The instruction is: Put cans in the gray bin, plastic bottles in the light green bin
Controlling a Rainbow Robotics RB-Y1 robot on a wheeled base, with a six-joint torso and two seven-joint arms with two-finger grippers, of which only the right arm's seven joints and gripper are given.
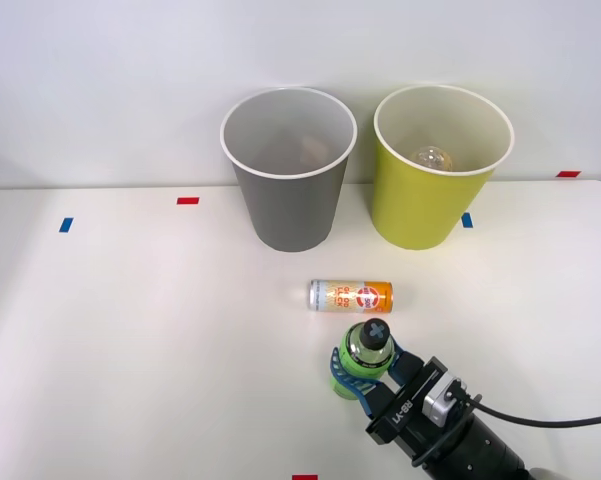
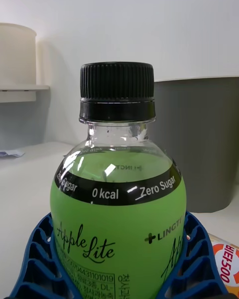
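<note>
The right gripper (image 1: pixel 365 372) has its jaws pinching the green bottle (image 1: pixel 366 352), standing upright on the desk (image 1: pixel 130 350) just this side of the can (image 1: pixel 351 295) lying flat. The wrist cam reads "Apple Lite" on the label; the front view shows a clear bottle (image 1: pixel 432 157) inside the light green bin (image 1: pixel 435 190), beside the gray bin (image 1: pixel 288 200).

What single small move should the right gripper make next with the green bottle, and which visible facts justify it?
Probably lift straight up. The right gripper has its blue fingers against both sides of the green bottle, which stands upright on the table, so it needs to clear the can lying between it and the light green bin.
</note>
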